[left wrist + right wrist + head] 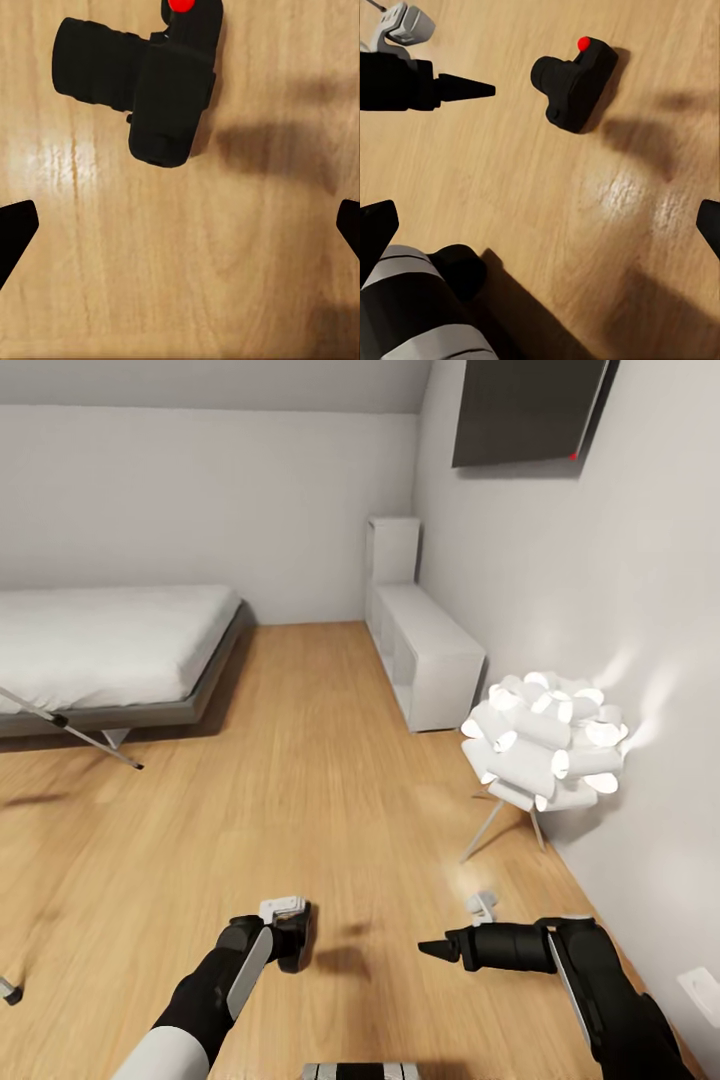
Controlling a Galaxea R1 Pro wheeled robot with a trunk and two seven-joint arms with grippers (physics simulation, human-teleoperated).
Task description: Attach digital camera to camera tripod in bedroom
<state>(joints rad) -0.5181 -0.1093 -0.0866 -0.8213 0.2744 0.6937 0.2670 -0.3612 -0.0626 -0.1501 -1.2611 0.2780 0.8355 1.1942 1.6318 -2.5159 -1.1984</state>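
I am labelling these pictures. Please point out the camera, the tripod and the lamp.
camera [161, 90]: left wrist view, on its black body.
tripod [70, 722]: head view, on a leg's dark joint by the bed.
lamp [545, 745]: head view, on its white petals.

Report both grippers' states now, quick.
Left gripper: open, holding nothing; the digital camera lies on the floor beyond its fingertips.
Right gripper: open, holding nothing.

Wood floor [300, 780], low bed [110, 635], white shelves [425, 645], glowing petal lamp [545, 740].
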